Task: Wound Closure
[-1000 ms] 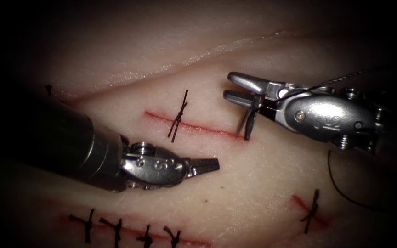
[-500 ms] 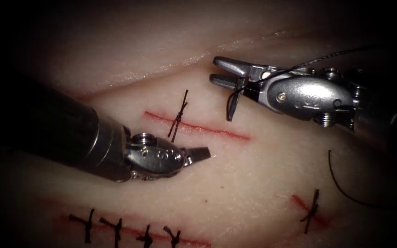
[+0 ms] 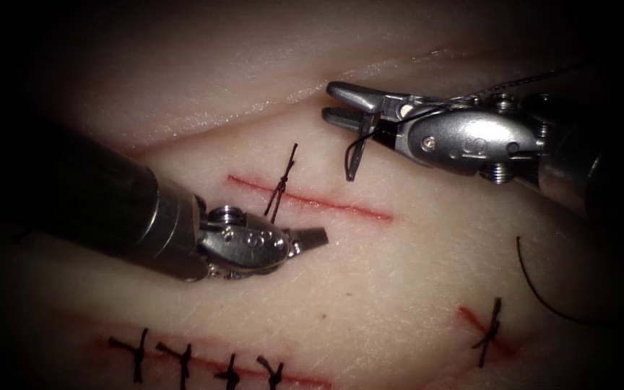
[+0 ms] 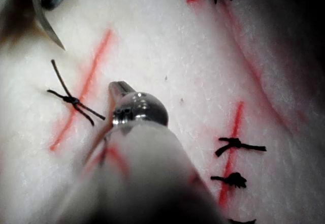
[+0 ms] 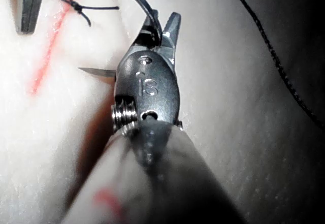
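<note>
The cut (image 3: pixel 326 202) is a red line across the tissue (image 3: pixel 399 274), with one tied stitch (image 3: pixel 281 184) on its left part. My right tool (image 3: pixel 326 101) hovers above and behind the cut's right half, its jaws shut on the curved needle (image 3: pixel 354 155) at about mid-curve. The needle hangs free of the tissue, point down. Thread (image 3: pixel 521 83) trails from it to the upper right. In the right wrist view the needle's tip (image 5: pixel 94 71) sticks out beside the jaws (image 5: pixel 162 28). My left tool (image 3: pixel 319 235) lies in front of the cut, shut and holding nothing.
A second cut (image 3: pixel 204 365) near the front edge carries several tied stitches. A short cut (image 3: pixel 487 323) at the right has one stitch. A loose loop of thread (image 3: pixel 532 289) lies on the tissue at the right. A tissue fold (image 3: pixel 269 105) runs behind the wound.
The right tool has carried the needle up and to the left, away from the cut's right end. The left tool has drawn back slightly to the left.
</note>
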Robot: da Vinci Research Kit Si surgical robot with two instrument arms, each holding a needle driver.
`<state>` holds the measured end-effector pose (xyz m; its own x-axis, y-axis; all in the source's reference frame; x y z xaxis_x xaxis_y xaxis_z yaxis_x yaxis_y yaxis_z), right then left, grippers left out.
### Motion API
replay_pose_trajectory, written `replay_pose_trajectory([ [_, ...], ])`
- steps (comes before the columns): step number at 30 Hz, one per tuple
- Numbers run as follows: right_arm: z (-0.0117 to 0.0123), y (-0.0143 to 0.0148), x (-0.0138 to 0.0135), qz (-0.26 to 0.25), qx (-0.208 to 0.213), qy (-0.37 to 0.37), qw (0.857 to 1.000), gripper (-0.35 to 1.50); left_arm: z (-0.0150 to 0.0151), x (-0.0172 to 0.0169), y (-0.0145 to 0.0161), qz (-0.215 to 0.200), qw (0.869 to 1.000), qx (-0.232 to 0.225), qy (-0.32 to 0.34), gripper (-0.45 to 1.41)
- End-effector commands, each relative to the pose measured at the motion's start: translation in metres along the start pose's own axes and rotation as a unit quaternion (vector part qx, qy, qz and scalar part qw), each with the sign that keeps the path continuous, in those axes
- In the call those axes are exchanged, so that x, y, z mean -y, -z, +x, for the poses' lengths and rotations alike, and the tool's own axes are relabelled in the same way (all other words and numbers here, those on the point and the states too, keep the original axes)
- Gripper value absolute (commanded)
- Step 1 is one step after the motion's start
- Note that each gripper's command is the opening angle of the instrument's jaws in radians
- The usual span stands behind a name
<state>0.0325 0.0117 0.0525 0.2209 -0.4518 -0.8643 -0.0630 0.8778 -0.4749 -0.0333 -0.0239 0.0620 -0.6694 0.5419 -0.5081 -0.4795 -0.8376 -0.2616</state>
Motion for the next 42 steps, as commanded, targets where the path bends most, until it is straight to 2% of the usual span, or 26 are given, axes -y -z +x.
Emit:
replay_pose_trajectory([
  [1,-0.0006,-0.001,0.0008,0.0,0.0,0.003,1.0,-0.35,-0.0005,-0.0004,-0.0004,-0.002,1.0,0.001,0.001,-0.11],
  [9,-0.0002,-0.0015,0.0018,-0.001,0.001,0.023,1.0,-0.35,-0.0003,-0.0004,0.0,-0.005,1.0,0.001,0.002,-0.11],
  [15,0.0005,-0.0015,0.0033,-0.006,0.014,0.116,0.993,-0.35,-0.0004,-0.0004,0.0003,-0.011,1.0,-0.001,0.004,-0.11],
  [20,0.0007,-0.0014,0.0057,-0.016,0.033,0.182,0.983,-0.35,-0.0005,-0.0005,0.0007,-0.016,1.0,-0.002,0.006,-0.1],
  [25,0.0004,-0.0011,0.0096,-0.028,0.065,0.24,0.968,-0.35,-0.0009,-0.0005,0.0016,-0.023,1.0,-0.003,0.011,-0.1],
  [30,-0.0006,-0.0011,0.0124,-0.017,0.074,0.26,0.963,-0.35,-0.0013,-0.0002,0.0023,-0.027,1.0,-0.004,0.011,-0.11],
  [42,-0.0016,-0.0016,0.0153,-0.004,0.078,0.245,0.966,-0.35,-0.0014,-0.0002,0.0025,-0.027,1.0,-0.004,0.011,-0.23],
])
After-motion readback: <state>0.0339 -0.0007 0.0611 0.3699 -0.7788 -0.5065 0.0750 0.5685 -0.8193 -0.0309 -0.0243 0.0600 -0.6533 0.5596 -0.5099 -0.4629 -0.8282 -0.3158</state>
